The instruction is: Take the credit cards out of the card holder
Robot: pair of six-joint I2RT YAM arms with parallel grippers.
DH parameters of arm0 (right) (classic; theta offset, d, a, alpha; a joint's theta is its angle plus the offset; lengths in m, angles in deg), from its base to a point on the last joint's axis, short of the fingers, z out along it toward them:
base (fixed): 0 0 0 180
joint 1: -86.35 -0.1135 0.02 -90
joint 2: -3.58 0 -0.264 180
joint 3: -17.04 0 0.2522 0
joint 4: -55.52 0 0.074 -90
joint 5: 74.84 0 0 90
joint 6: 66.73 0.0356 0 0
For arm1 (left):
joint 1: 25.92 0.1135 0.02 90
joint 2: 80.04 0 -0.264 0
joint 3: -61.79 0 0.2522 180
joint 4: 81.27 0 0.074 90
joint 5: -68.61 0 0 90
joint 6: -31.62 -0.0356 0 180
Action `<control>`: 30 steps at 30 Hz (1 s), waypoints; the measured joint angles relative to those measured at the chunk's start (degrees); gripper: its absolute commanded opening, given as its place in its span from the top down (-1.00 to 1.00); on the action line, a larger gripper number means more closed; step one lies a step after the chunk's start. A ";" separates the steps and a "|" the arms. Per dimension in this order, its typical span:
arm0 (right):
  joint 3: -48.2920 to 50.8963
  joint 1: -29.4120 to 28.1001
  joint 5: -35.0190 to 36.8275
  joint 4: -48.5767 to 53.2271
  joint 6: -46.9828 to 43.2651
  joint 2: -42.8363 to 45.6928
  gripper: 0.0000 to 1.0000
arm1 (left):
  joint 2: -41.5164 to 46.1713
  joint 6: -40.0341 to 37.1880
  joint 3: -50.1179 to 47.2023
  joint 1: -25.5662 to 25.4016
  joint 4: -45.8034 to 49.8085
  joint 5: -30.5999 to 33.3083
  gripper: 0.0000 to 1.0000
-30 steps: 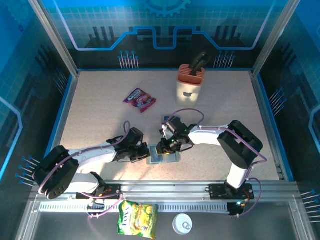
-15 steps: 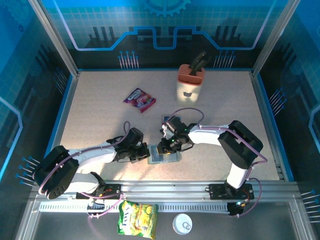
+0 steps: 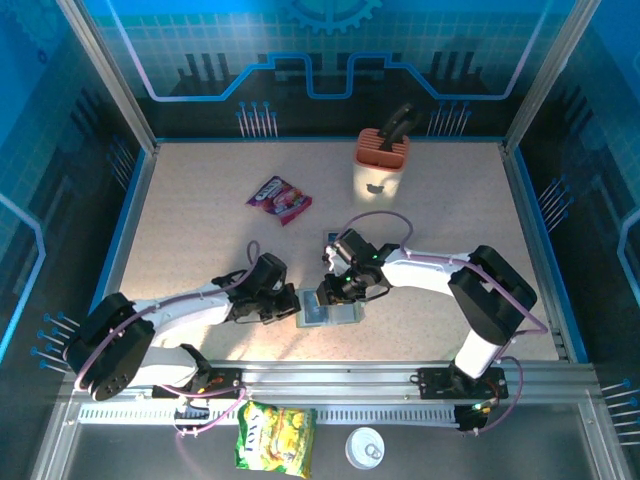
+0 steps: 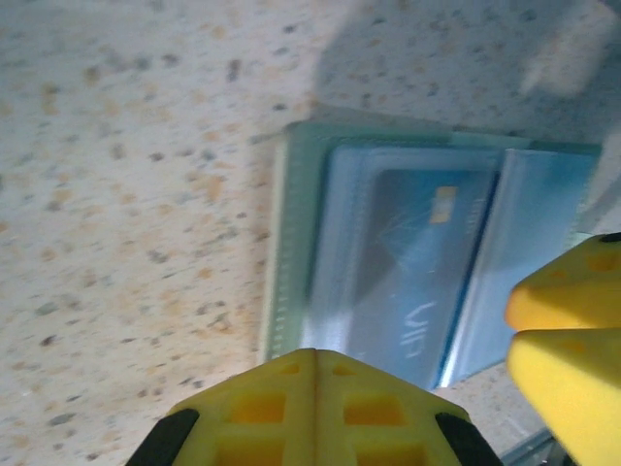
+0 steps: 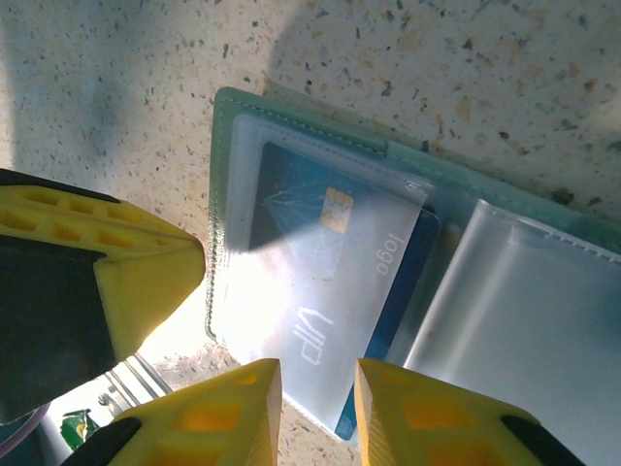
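Observation:
The card holder (image 3: pixel 342 318) lies open on the table near the front edge, grey-green rim (image 4: pixel 289 233) outside and pale panels inside (image 5: pixel 505 291). A blue credit card (image 5: pixel 320 262) marked VIP sits in its left pocket, part slid out (image 4: pixel 417 277). My left gripper (image 3: pixel 293 306) is shut, its tip (image 4: pixel 315 354) pressing at the holder's left edge. My right gripper (image 3: pixel 328 298) hovers over the holder, its jaws a narrow gap apart (image 5: pixel 318 388) above the card's near edge. Another small blue card (image 3: pixel 332 238) lies just behind the right gripper.
A beige knife block (image 3: pixel 381 160) stands at the back. A purple-red snack packet (image 3: pixel 279 197) lies back left. A yellow-green packet (image 3: pixel 275 437) and a white lid (image 3: pixel 365 447) lie beyond the front rail.
The right arm's elbow has swung a little to the right, and its gripper has shifted slightly over the holder. The left arm has held still.

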 measured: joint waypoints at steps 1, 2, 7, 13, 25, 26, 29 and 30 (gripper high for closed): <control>0.00 0.00 0.00 0.00 0.00 0.13 0.47 | -0.59 -0.04 0.59 0.00 -0.26 -0.37 1.00; 0.00 0.00 0.00 0.02 0.02 0.20 0.47 | -1.29 -0.09 1.18 0.00 -0.57 -0.70 1.00; 0.00 0.00 -0.02 -0.07 0.04 0.20 0.46 | -4.55 -0.98 2.36 0.00 -1.99 -2.01 1.00; 0.02 0.00 -0.22 -0.52 0.09 0.20 0.45 | -5.53 -1.40 2.51 0.00 -1.79 -2.03 1.00; 0.04 0.00 -0.92 -2.27 1.40 -1.60 0.44 | -5.57 -1.53 2.69 0.00 -1.38 -2.01 1.00; 0.04 0.00 -1.03 -2.49 1.57 -1.81 0.44 | -5.57 -1.53 2.69 0.00 -1.38 -2.01 1.00; 0.09 0.00 -1.57 -3.13 1.99 -2.64 0.44 | -5.57 -1.53 2.69 0.00 -1.38 -2.01 1.00; 0.11 0.00 -1.66 -3.30 2.05 -2.89 0.44 | -5.57 -1.53 2.69 0.00 -1.38 -2.01 1.00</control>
